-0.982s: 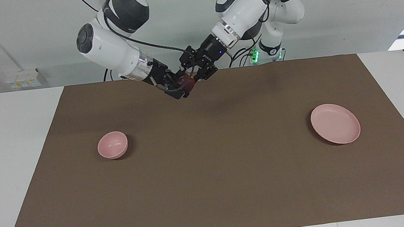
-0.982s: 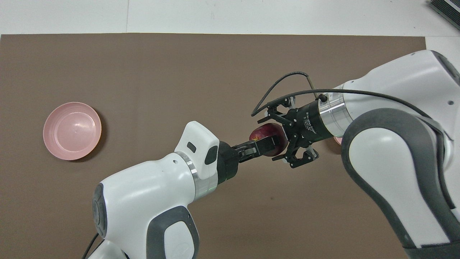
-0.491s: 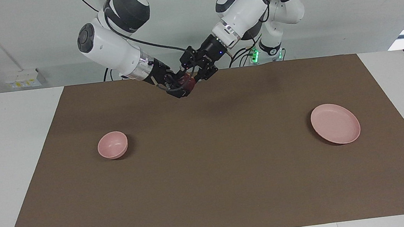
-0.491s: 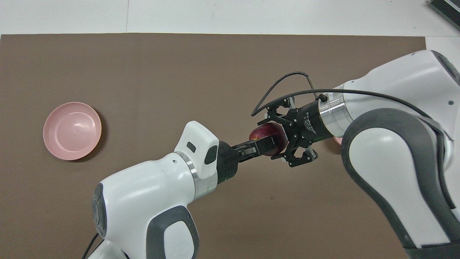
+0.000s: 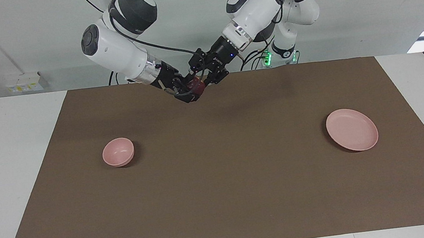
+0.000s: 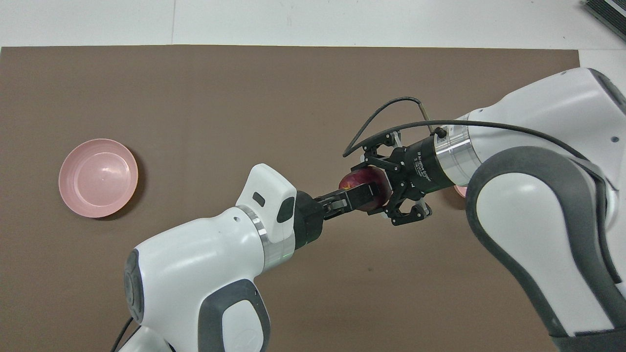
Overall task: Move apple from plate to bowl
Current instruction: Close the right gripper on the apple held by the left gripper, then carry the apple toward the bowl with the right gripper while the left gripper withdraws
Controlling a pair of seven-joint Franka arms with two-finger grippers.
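Right gripper (image 5: pixel 190 92) is hanging in the air over the brown mat (image 5: pixel 227 181), above the strip of it closest to the robots, about midway between the two arms' ends. It is clamping shut on the apple (image 5: pixel 195 85), with its outer links splaying to the sides in the overhead view. The apple is sitting up in the air in that grip, dark red with a yellowish spot showing on top (image 6: pixel 357 179).

Left gripper (image 5: pixel 202 79) is coming in from the other way and meeting the right gripper head-on, with the apple between the two. It is lying right against the apple in the overhead view (image 6: pixel 363 196). Cannot tell whether the left gripper is gripping the apple or standing open around it.

Bowl (image 5: pixel 118 151) is sitting on the mat well apart from both grippers, below them and toward the right arm's end. In the overhead view only a sliver of it is peeking out from under the right arm. Plate (image 5: pixel 351 129) is lying flat on the mat, bare, well apart from both grippers and toward the left arm's end. The mat is covering most of the white table (image 5: pixel 9 166).
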